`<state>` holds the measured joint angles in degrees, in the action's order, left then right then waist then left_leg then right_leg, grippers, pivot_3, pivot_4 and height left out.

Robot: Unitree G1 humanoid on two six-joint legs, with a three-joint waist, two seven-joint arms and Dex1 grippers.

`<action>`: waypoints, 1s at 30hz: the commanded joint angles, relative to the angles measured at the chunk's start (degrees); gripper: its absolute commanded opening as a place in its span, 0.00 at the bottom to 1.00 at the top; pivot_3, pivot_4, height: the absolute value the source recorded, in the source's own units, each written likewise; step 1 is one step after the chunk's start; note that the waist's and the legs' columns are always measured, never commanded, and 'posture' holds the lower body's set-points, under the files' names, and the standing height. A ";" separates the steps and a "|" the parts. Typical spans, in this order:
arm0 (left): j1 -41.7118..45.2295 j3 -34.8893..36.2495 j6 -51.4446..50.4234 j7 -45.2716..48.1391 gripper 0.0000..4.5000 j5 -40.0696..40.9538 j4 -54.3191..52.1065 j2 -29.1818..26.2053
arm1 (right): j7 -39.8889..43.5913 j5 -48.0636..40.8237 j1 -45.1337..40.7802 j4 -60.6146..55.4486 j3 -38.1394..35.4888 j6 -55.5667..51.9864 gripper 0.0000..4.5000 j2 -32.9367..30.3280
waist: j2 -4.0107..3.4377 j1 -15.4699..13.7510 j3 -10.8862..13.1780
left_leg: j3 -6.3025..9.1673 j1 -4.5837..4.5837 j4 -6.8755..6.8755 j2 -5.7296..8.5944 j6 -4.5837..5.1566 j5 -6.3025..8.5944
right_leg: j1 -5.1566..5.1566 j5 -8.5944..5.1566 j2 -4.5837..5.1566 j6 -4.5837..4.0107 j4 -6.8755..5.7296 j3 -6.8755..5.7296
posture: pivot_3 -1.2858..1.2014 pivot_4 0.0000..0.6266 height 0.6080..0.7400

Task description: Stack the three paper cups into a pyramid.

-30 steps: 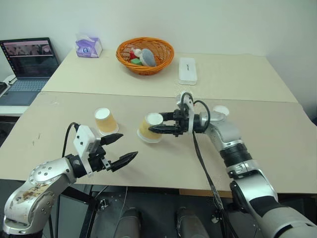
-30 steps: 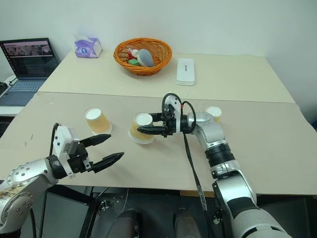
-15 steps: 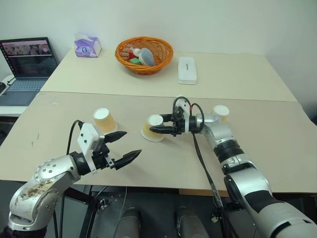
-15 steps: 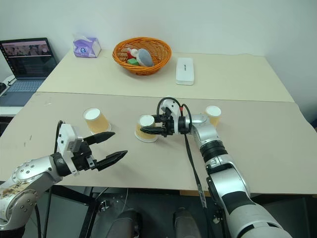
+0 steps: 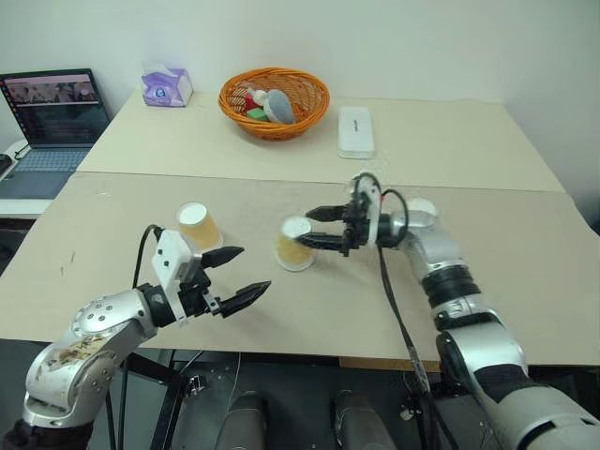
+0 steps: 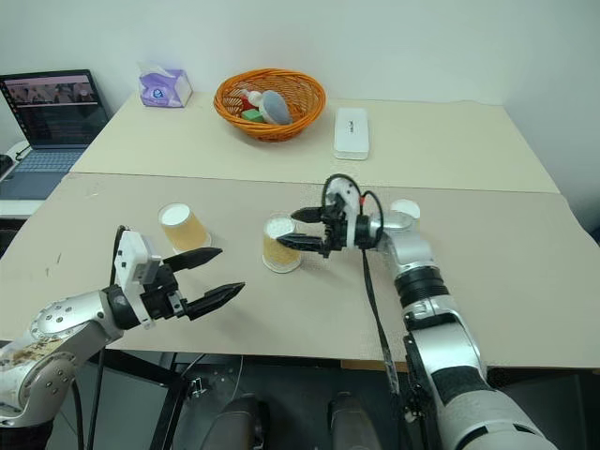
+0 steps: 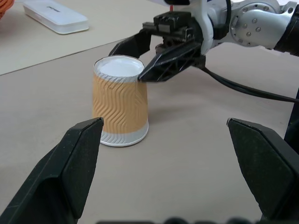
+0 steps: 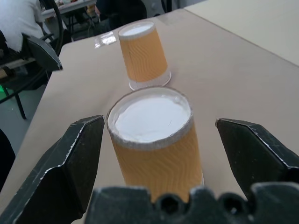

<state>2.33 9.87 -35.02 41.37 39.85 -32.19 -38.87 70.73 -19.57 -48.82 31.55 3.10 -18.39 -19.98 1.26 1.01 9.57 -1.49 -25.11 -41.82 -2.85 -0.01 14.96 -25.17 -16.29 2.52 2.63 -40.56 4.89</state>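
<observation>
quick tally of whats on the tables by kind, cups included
paper cups: 3 (left, middle, right)
orange basket: 1
laptop: 1
tissue box: 1
white flat box: 1
total: 7

Third paper cup point(image 5: 419, 208) mostly hidden behind the right arm point(image 5: 441, 258)

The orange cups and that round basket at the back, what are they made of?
The middle cup and the left cup look like paper: matte tan sides pressed into wavy ribs, with a plain white base and rim. The third cup looks the same, though mostly hidden. The basket looks woven, perhaps wicker or plastic strands: thin orange crisscrossing strips show.
</observation>
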 commanded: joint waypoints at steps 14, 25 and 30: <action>8.84 -6.91 2.73 8.21 1.00 -1.90 5.82 0.09 | -15.52 -14.89 18.67 -37.85 -24.99 -15.50 0.99 -17.67 | 0.02 -0.21 0.01 | 0.02 -0.11 -0.01 0.03 0.01 0.00 | -0.01 0.00 0.00 0.04 0.12 0.01 | 0.52 0.24 0.50; 10.88 -9.83 3.17 11.51 1.00 -2.62 6.76 0.47 | -24.96 -7.51 29.02 -32.22 -29.10 -8.38 0.99 -21.42 | 0.04 0.10 0.00 | 0.00 -0.05 -0.02 0.02 0.02 -0.01 | 0.08 0.02 -0.04 0.07 0.17 0.05 | 0.52 0.24 0.50; 12.20 -10.32 3.46 11.97 1.00 -3.21 7.84 0.85 | -24.54 -3.94 27.97 -25.33 -23.07 -3.59 0.99 -18.55 | 0.03 0.43 0.01 | -0.05 -0.02 -0.01 0.03 0.04 -0.03 | 0.05 0.03 -0.06 0.08 0.15 0.14 | 0.52 0.24 0.50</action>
<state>13.70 -0.68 -32.67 52.88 36.99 -23.95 -38.14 46.03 -24.27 -19.18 5.34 -20.17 -25.28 -38.25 1.29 1.44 9.58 -1.55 -25.13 -41.83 -2.83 0.03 14.93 -25.12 -16.26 2.45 2.71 -40.40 5.03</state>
